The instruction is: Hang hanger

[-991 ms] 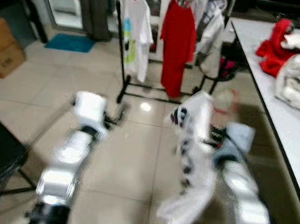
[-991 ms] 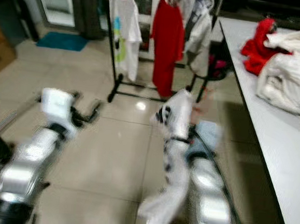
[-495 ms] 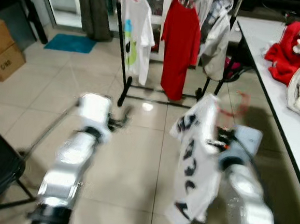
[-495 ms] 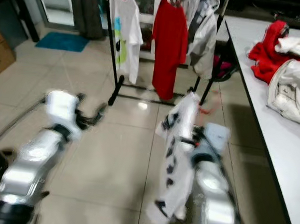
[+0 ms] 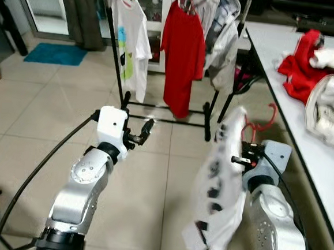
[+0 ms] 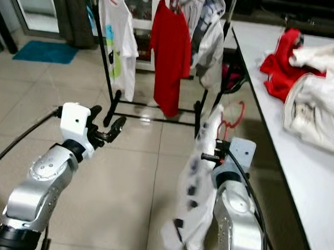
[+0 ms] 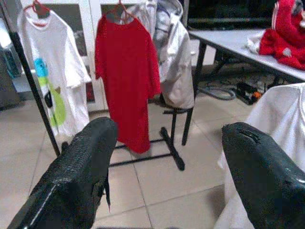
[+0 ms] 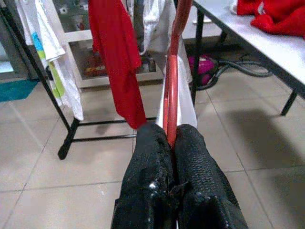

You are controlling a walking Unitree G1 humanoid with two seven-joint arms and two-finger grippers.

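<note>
Red plastic hanger (image 8: pixel 172 76), mostly hidden under a white printed T-shirt (image 5: pixel 219 193), is pinched by the right gripper (image 8: pixel 171 138) short of the black metal clothes rack (image 5: pixel 116 51). Left of it, the left gripper (image 7: pixel 167 157) hangs wide apart over bare glossy tile floor (image 5: pixel 35 109). The rack's top is cut off. Rightward, a white desk (image 5: pixel 271 46) edge crowds in.
</note>
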